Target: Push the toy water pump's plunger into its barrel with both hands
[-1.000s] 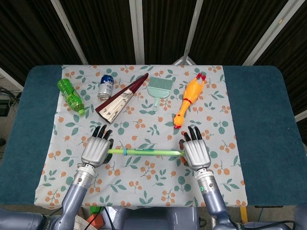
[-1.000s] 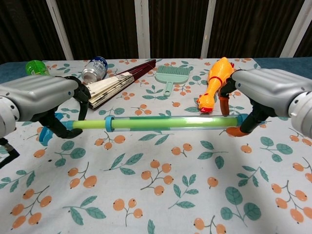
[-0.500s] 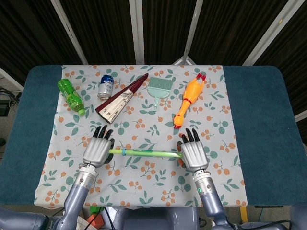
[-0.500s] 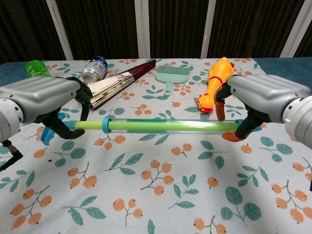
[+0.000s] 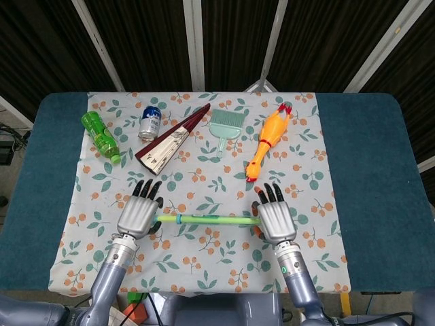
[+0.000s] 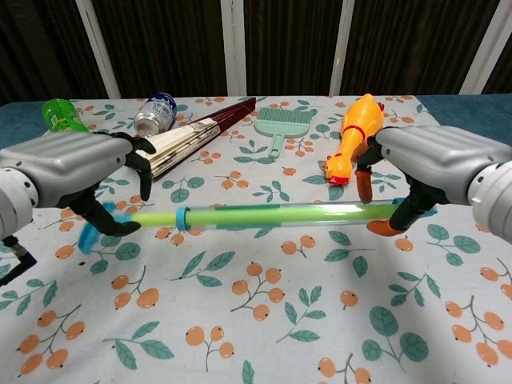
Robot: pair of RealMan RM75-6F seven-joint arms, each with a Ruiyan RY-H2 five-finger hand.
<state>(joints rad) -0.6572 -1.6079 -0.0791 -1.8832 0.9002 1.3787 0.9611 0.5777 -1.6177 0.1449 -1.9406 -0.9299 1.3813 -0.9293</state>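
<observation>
Landmark: the toy water pump [image 5: 207, 219] is lying crosswise above the floral cloth [image 5: 204, 265], in front of everything else on the surface [image 5: 380, 176].
Left robot hand [image 5: 138, 213]: it is gripping the pump's blue plunger end, fingers curling around it, palm facing down.
Right robot hand [image 5: 274, 217]: it is clasping the pump's barrel end by the blue tip, fingers wrapping it.
Pump shape: a long clear-green tube with a thin green rod and a blue collar [image 6: 181, 218]; it is tilting slightly, the left end sitting lower in the chest view.
Open room: bare printed cloth is lying in front of the pump up to the near edge; dark teal felt is flanking the cloth on both sides.
Behind the pump: a rubber chicken [image 5: 267, 140], a mint plastic brush [image 5: 222, 128], a folded fan [image 5: 170, 142], a dented can [image 5: 150, 122] and a green bottle [image 5: 100, 136] are lying in a row, well apart from it.
</observation>
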